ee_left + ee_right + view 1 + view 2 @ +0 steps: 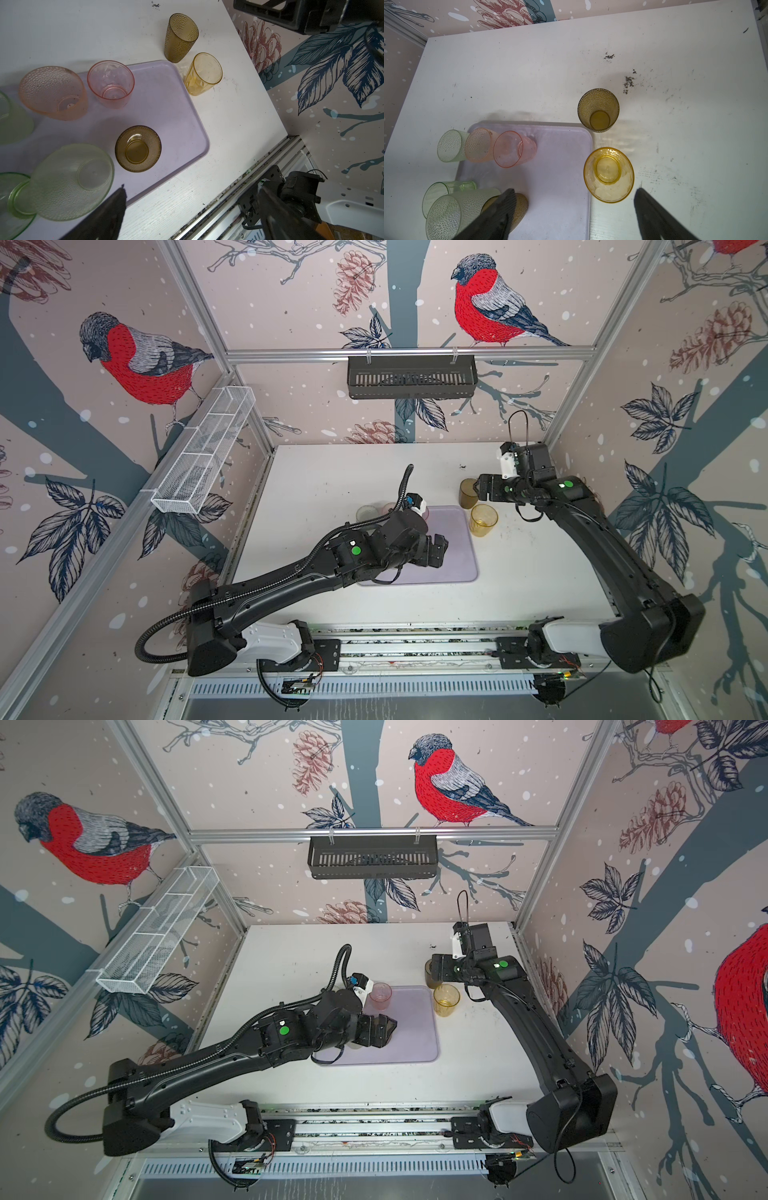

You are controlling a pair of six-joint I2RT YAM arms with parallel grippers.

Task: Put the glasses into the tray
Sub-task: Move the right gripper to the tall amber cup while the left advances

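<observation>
The flat pale lavender plastic tray [564, 158] is lying mid-table, and most of the small translucent tumblers are being carried by it. A smooth pink tumbler [513, 148], a dimpled pink tumbler [479, 145] and a short dark amber tumbler [138, 148] are standing within its rim. Three pale green ones, a dimpled green tumbler [450, 145], a clear green tumbler [444, 190] and a taller frosted green tumbler [450, 214], are crowded along the tray's left side. Whether their bases are inside the rim cannot be told.

Two are judged to be left. The tall dark amber dimpled tumbler [598, 110] and the yellow-amber faceted tumbler [608, 174] are standing upright on the white table [675, 124], just beside the tray.

The right gripper [574, 190] is being held with its jaws spread wide and empty, the yellow-amber faceted tumbler just ahead of the gap. The left gripper [441, 549] is hanging over the tray, likewise wide apart and gripping nothing.

No brand, label or writing can be read.
</observation>
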